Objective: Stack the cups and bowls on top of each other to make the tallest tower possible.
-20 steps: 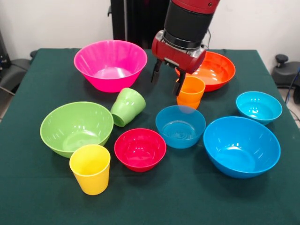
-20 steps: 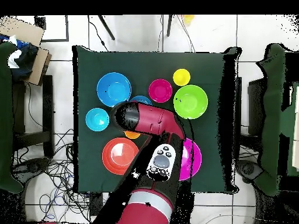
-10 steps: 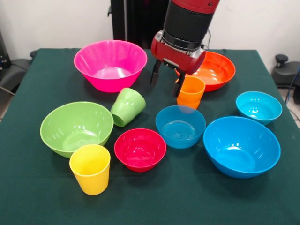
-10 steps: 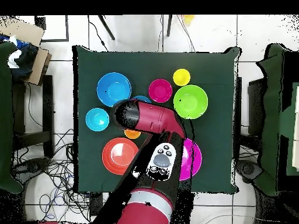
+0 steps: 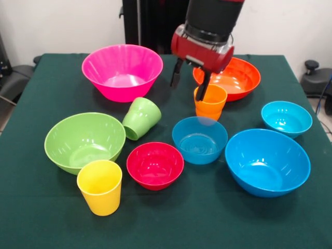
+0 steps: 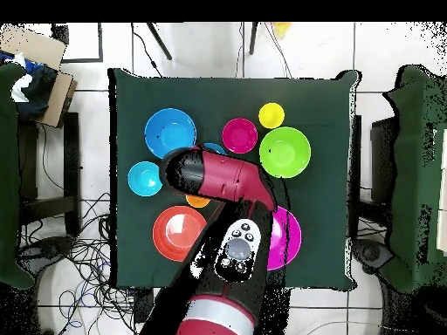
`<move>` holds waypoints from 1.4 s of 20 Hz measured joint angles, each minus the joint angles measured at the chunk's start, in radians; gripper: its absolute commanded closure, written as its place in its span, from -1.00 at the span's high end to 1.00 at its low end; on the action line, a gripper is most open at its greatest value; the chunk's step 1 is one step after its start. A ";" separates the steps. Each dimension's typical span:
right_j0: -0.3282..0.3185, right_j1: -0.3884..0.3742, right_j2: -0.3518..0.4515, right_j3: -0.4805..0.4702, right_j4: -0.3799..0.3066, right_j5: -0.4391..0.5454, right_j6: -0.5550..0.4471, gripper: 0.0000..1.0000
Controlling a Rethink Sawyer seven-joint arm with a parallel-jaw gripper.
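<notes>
gripper [image 5: 189, 86]: spread, both fingers outside the cup | orange cup [image 5: 210, 102]: glossy, tapered

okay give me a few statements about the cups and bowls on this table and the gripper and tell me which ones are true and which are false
1. The green cup lies tipped on its side. True.
2. The yellow cup sits inside the red bowl. False: it stands upright on the table, in front of the light green bowl.
3. The gripper is open and holds nothing. True.
4. The orange cup is stacked in the pink bowl. False: it stands on the table in front of the orange bowl.
5. Nothing is stacked yet. True.
</notes>
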 measured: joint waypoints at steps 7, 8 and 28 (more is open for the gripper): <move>0.045 -0.073 -0.012 0.035 0.030 0.026 0.000 1.00; 0.047 -0.077 -0.012 0.036 0.031 0.029 0.000 1.00; 0.071 -0.161 -0.036 0.112 0.054 0.077 0.000 1.00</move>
